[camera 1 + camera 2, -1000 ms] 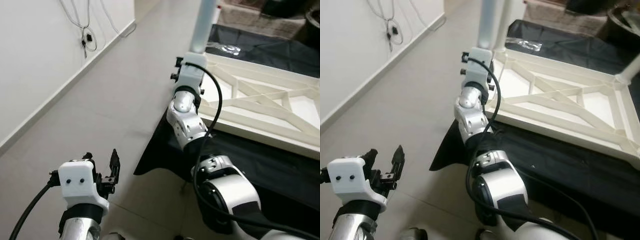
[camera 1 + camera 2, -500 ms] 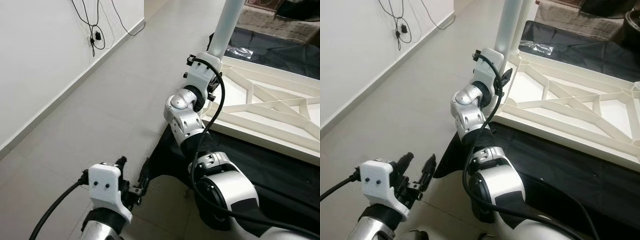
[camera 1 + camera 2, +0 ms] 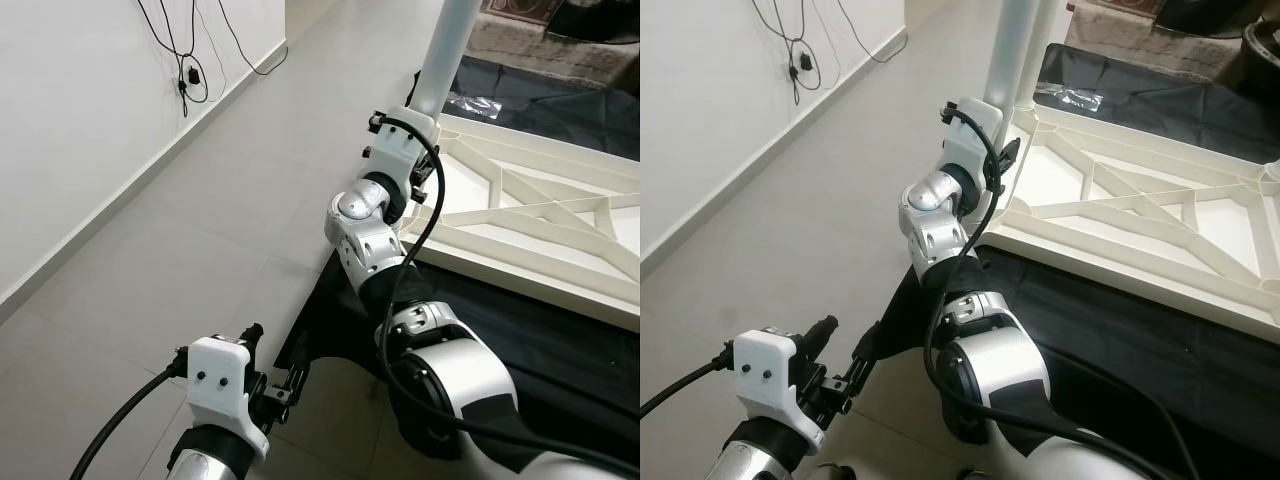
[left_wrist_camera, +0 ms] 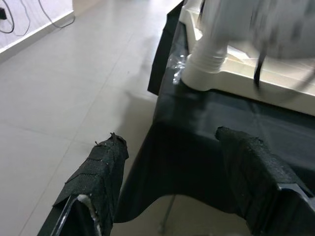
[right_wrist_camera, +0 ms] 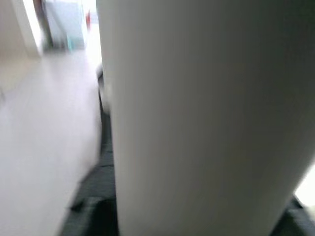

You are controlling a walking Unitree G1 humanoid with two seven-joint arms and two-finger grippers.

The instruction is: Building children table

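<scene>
A white table top (image 3: 520, 215) lies upside down on a black cloth (image 3: 560, 330), its ribbed underside facing up. A white table leg (image 3: 447, 50) stands upright in the near left corner socket (image 4: 206, 69). My right gripper (image 3: 420, 165) is open around the base of this leg, and in the right wrist view the leg (image 5: 206, 118) is very close. My left gripper (image 3: 275, 358) hangs low over the floor beside the cloth's corner. It is open, with nothing between its fingers (image 4: 101, 177).
A white wall with hanging cables (image 3: 185, 60) runs along the left, with bare tiled floor (image 3: 200, 220) between it and the cloth. A clear plastic bag (image 3: 470, 102) lies on the cloth behind the leg. Another leg socket (image 3: 1270, 175) shows at the far right corner.
The head camera has shifted. My left gripper has come nearer the cloth's corner. My right wrist has turned around the leg while staying at it.
</scene>
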